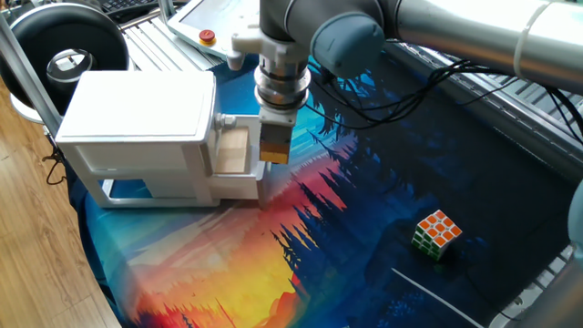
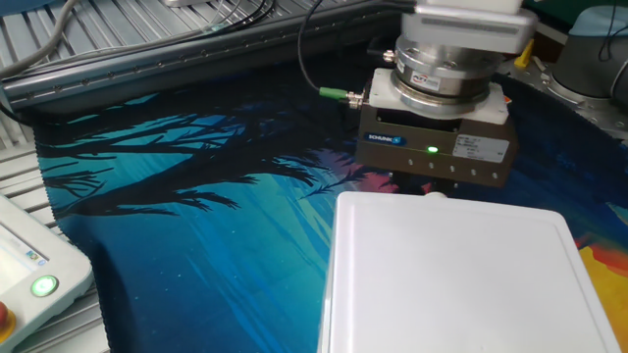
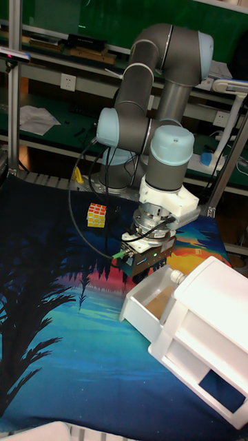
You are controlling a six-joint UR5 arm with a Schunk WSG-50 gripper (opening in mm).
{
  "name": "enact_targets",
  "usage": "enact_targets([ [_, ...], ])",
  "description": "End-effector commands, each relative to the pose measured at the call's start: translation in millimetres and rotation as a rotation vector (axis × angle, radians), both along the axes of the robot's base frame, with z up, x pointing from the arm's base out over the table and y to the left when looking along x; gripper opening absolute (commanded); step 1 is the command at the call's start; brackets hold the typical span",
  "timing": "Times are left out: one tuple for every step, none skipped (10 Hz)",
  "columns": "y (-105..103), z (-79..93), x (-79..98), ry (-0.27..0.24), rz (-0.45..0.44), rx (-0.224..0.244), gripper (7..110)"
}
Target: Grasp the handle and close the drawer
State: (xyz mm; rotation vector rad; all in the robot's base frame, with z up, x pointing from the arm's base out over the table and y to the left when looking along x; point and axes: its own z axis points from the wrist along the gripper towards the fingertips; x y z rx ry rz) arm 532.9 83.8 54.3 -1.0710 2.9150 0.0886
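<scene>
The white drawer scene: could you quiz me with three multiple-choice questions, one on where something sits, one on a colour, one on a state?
1. Where does the puzzle cube lie?
A. On the cloth, apart from the cabinet
B. Inside the drawer
C. On top of the cabinet

2. What colour is the floor of the drawer?
A. Bright red
B. Light wood
C. Black

3. What state is the drawer in?
A. Fully shut
B. Lifted off the table
C. Partly pulled out of the cabinet

Answers:
1. A, since the cube rests on the dark part of the printed cloth, far from the cabinet.
2. B, since the drawer's floor shows pale wood.
3. C, since its open box juts from the cabinet, with the tool at its front panel.
</scene>
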Motion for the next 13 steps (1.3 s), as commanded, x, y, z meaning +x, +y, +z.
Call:
enact_targets([
  [3.3,-0.1,8.7,-0.005,-0.111,0.031,7],
  [3.4,-0.4,10.4,-0.013,-0.11,0.034,7],
  [3.5,-0.5,12.1,-0.018,-0.116,0.035,7],
  [4.0,-1.7,14.1,-0.024,-0.124,0.036,7],
  [1.4,-4.7,17.1,-0.041,-0.099,0.017,7],
  [-9.3,-7.7,18.4,-0.057,-0.013,-0.04,7],
  [-14.1,-9.1,20.5,-0.076,0.088,-0.083,7],
  [-13.2,-9.8,22.8,-0.093,0.16,-0.111,7],
  [-4.0,-8.3,22.2,-0.089,0.196,-0.109,7],
  [1.3,-5.9,22.7,-0.086,0.215,-0.107,7],
  [9.6,-6.3,24.7,-0.096,0.224,-0.075,7],
  [12.5,-7.9,26.3,-0.106,0.227,-0.045,7],
  [5.4,-9.4,25.1,-0.101,0.228,-0.057,7],
])
